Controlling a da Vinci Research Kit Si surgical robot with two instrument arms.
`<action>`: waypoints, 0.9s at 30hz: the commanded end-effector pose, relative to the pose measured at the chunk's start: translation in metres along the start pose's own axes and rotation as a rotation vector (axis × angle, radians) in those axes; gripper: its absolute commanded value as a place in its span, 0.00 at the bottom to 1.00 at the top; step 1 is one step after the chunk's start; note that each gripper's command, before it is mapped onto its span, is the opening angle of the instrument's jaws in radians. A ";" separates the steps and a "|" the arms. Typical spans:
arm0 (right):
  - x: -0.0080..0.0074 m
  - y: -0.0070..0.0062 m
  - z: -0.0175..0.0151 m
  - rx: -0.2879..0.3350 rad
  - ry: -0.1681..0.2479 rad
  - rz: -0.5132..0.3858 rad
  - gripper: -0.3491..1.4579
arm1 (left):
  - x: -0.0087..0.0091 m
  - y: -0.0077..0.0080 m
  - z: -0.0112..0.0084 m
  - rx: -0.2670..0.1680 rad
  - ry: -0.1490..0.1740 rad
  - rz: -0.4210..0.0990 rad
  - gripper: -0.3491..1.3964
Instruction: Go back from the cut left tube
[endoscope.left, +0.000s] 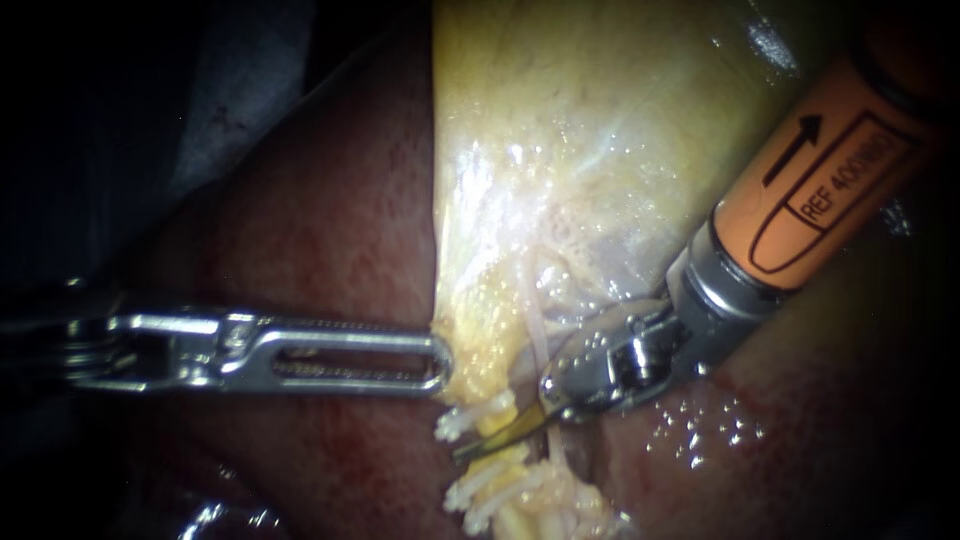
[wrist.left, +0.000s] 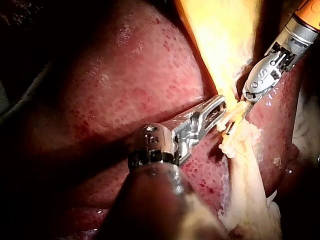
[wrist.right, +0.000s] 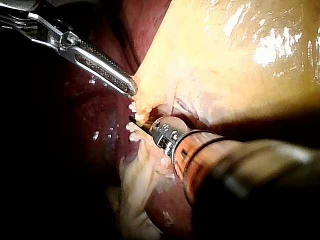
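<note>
Endoscope close, facing gallbladder (endoscope.left: 600, 140); wrist cameras near, behind left instrument (wrist.left: 220, 106) and right instrument (wrist.right: 134, 120); all share the tube (endoscope.left: 462, 422)

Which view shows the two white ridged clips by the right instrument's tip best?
The endoscope view: the upper white ridged clip and the lower one lie clearly apart, the right instrument's thin tip between them. Both wrist views show them only as small white lumps beside that tip.

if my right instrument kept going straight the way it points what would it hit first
Likely the liver, just past its tip. The right instrument points between two white clips, and could graze one; depth is unclear.
</note>
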 end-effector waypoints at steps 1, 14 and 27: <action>0.0000 0.0000 0.0000 0.000 0.000 0.000 0.00 | 0.0000 0.0000 0.0000 0.000 0.000 0.000 0.00; 0.0000 0.0000 0.0000 -0.016 0.007 -0.001 0.00 | 0.0001 0.0000 0.0000 0.001 0.002 0.000 0.00; 0.0000 0.0000 0.0000 -0.035 0.016 -0.001 0.32 | 0.0001 0.0000 0.0000 0.002 0.002 0.001 0.00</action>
